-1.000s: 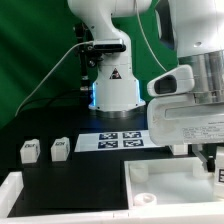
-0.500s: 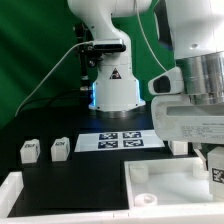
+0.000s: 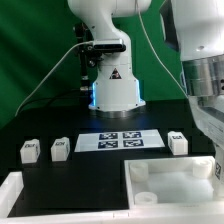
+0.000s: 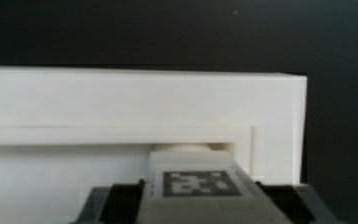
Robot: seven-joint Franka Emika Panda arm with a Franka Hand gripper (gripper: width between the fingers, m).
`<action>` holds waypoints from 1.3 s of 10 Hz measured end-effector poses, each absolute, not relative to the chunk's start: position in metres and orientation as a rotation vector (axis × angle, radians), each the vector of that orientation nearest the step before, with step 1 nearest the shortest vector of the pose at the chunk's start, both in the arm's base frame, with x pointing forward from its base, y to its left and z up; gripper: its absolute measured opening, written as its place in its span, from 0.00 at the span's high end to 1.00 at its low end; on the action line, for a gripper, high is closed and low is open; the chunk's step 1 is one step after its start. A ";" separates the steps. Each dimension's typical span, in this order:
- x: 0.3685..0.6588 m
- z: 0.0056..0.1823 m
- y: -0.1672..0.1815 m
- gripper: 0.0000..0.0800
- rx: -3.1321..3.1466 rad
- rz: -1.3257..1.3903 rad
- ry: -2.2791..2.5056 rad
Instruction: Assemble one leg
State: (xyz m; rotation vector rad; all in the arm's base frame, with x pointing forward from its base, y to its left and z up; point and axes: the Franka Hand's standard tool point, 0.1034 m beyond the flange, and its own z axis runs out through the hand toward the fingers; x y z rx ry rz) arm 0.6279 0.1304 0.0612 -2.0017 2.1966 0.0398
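In the wrist view my gripper (image 4: 197, 208) is shut on a leg (image 4: 197, 185), a small white block with its marker tag facing the camera. The dark fingers (image 4: 115, 206) sit on both of its sides. It stands in the corner of the large white tray (image 4: 87, 100), on a corner peg (image 4: 186, 150). In the exterior view the gripper's body (image 3: 207, 110) is at the right edge over the tray (image 3: 175, 190), and the held leg is mostly cut off. Three more legs lie on the black table: two at the left (image 3: 30, 151) (image 3: 60, 148) and one at the right (image 3: 178, 142).
The marker board (image 3: 120, 140) lies flat in front of the robot's base (image 3: 112, 85). A white raised border (image 3: 10, 192) runs along the table's front left. A green backdrop stands behind.
The gripper's body has turned with the leg, fully uncovering the third loose leg on the table beside the marker board.
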 end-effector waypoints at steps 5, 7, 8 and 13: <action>0.618 0.061 0.129 0.24 -2.381 0.008 1.785; 0.609 0.062 0.119 0.19 -2.665 -0.027 1.359; 0.610 0.063 0.115 0.19 -2.760 -0.049 1.177; 0.624 0.066 0.120 0.19 -3.067 -0.069 0.201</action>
